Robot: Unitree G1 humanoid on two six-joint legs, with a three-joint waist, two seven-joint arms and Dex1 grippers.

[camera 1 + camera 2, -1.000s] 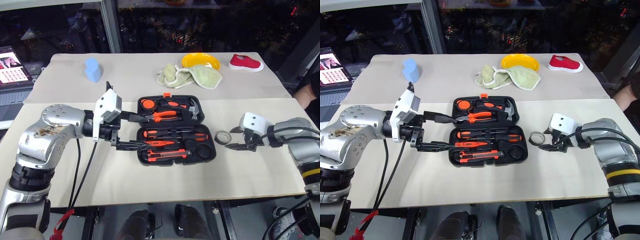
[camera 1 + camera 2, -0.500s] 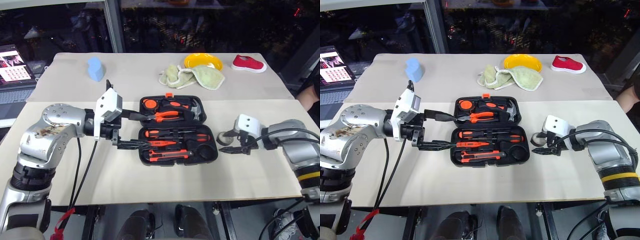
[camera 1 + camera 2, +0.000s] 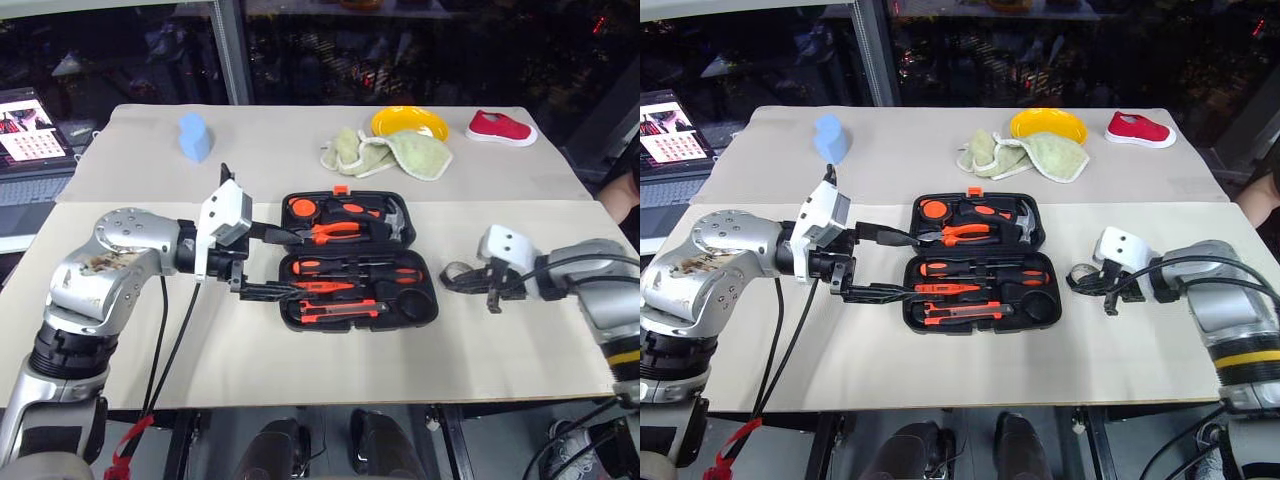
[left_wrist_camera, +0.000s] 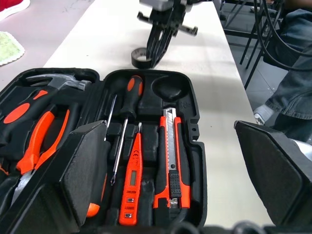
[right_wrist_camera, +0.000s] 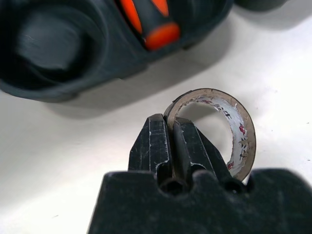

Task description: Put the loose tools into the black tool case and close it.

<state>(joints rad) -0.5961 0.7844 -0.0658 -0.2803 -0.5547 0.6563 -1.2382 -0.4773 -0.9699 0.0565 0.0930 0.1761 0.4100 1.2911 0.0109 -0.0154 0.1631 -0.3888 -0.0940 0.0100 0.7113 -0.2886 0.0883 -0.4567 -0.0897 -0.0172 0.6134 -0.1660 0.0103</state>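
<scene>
While my right gripper [image 5: 171, 127] pinches the tape roll [image 5: 229, 127] right of the black tool case [image 3: 358, 262], my spread left gripper [image 3: 262, 262] brackets its left end; screwdrivers [image 4: 127, 105] lie slotted inside.

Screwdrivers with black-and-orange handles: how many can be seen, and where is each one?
2. Both screwdrivers lie in the front half of the open black tool case, side by side: one next to the other, whose handle the left gripper's finger partly hides.

No readable text, faint unreadable marks on tester pen [image 4: 131, 181], tape roll [image 5: 229, 127]
</scene>
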